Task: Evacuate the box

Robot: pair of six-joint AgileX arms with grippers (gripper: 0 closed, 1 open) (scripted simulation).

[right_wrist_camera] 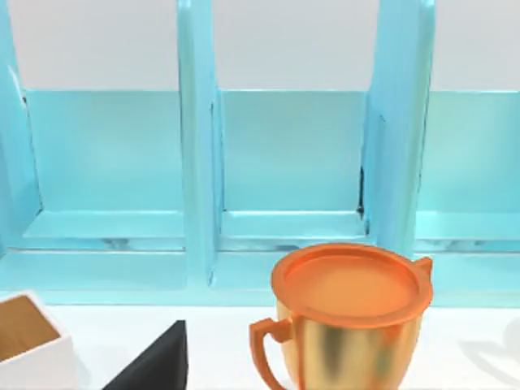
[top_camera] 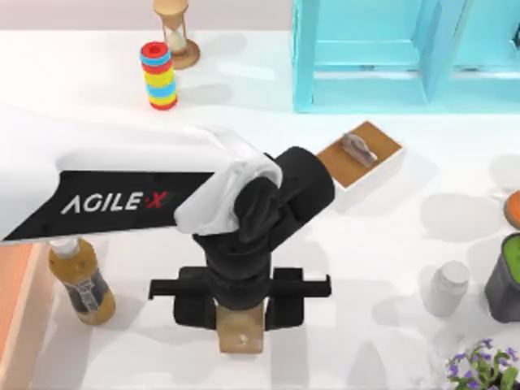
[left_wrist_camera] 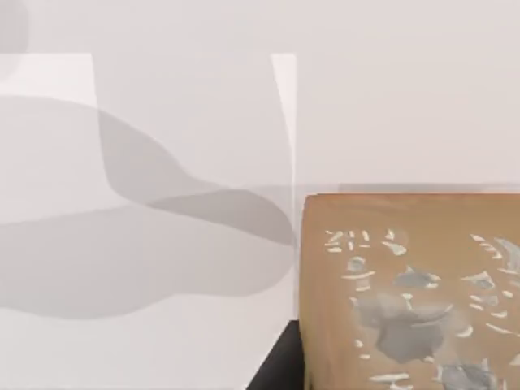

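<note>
The box (top_camera: 16, 302), an orange-brown crate, shows as a strip at the table's left edge. My left arm reaches from the left across the middle of the table. Its gripper (top_camera: 241, 318) points down near the front edge, well right of the box. The jaws are shut on a small tan block (top_camera: 240, 335). In the left wrist view the block (left_wrist_camera: 410, 296) is tan with grey flecks, and one black fingertip (left_wrist_camera: 276, 372) touches its side above white table. The right wrist view faces a cyan shelf (right_wrist_camera: 284, 162) and a gold cup with an orange lid (right_wrist_camera: 349, 313).
A mustard bottle (top_camera: 81, 280) stands beside the box. A small white box with a brown handled lid (top_camera: 361, 153) lies right of centre. A ring stack (top_camera: 158, 75), hourglass (top_camera: 175, 32) and cyan shelf (top_camera: 390, 49) line the back. A white bottle (top_camera: 447, 288), dark cup (top_camera: 508, 276) and flowers (top_camera: 483, 366) crowd the right.
</note>
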